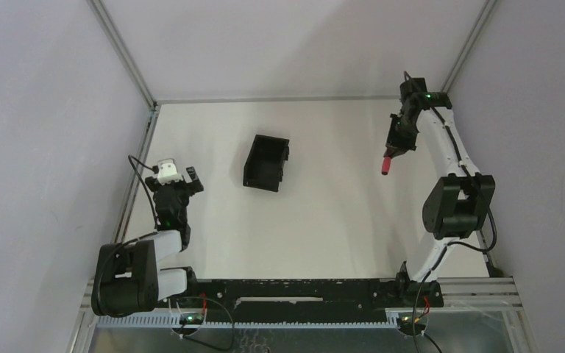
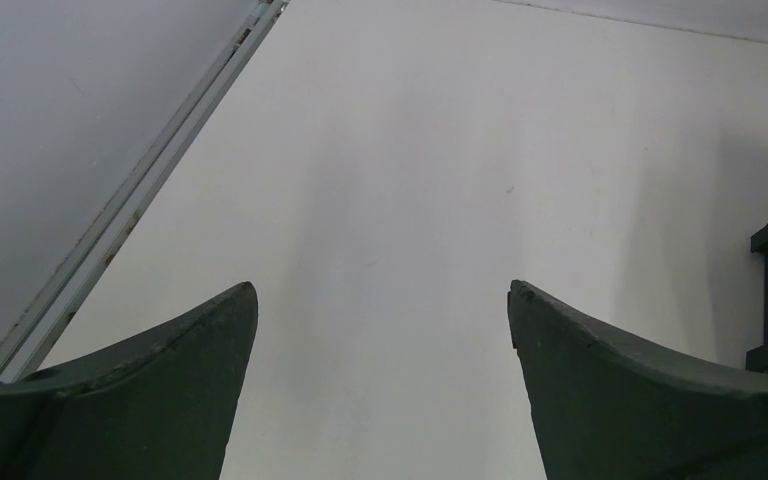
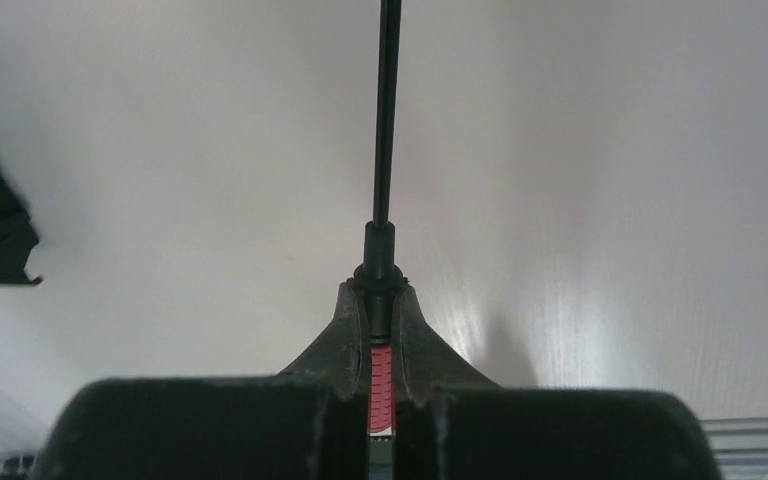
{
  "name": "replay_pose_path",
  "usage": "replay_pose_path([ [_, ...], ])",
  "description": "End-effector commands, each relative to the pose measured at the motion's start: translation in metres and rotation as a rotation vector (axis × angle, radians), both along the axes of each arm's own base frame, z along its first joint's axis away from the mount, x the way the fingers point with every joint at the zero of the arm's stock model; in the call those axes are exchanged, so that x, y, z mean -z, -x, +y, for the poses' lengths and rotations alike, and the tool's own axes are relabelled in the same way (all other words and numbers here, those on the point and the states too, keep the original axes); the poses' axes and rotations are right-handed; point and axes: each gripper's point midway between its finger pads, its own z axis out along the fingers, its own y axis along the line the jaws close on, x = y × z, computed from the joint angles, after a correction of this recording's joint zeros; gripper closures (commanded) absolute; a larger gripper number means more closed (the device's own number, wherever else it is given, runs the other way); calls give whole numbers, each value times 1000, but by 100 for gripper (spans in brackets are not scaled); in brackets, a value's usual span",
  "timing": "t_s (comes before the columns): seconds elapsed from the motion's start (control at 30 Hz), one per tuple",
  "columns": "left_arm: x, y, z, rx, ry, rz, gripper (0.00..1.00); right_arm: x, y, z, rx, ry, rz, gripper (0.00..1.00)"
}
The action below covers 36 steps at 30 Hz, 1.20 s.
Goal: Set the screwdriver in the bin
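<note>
Overhead, the screwdriver (image 1: 386,163) is seen pinched by the right gripper (image 1: 391,151) well right of the bin (image 1: 262,181); at the left wrist, the left gripper (image 2: 380,300) is shown spread and empty; at the right wrist, the red handle is clamped, a sound hold for a tool judged light and stiff.

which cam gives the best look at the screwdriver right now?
Right wrist: the screwdriver sits dead centre, its red handle clamped in the right gripper and its dark shaft running straight out. Top external shows the screwdriver only as a small red stub at that gripper, and the shaft is unreadable. Left wrist doesn't show it.
</note>
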Motion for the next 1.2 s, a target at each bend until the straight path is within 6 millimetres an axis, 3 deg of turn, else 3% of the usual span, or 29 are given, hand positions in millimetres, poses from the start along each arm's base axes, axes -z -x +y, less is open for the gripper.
replay_pose_path([
  [0.0, -27, -13, 1, -4, -19, -69, 0, -20, -7, 64, -82, -113, -52, 100],
  [0.33, -27, -13, 1, -5, -19, -70, 0, -40, -46, 264, -395, -251, -237, 100],
  [0.5, -26, -13, 1, -4, -19, -69, 0, -37, -52, 341, -518, -295, -308, 100],
  [0.63, -26, -13, 1, -4, -19, -68, 0, -20, -58, 372, -567, -297, -361, 100],
  [0.77, -26, -13, 1, -5, -19, -68, 0, 17, -61, 389, -614, -236, -360, 100],
  [0.93, -26, -13, 1, -4, -18, -69, 0, 54, -61, 390, -615, -173, -318, 100],
  [1.17, -27, -13, 1, -4, -19, -69, 0, 70, -76, 382, -575, -63, -359, 100],
])
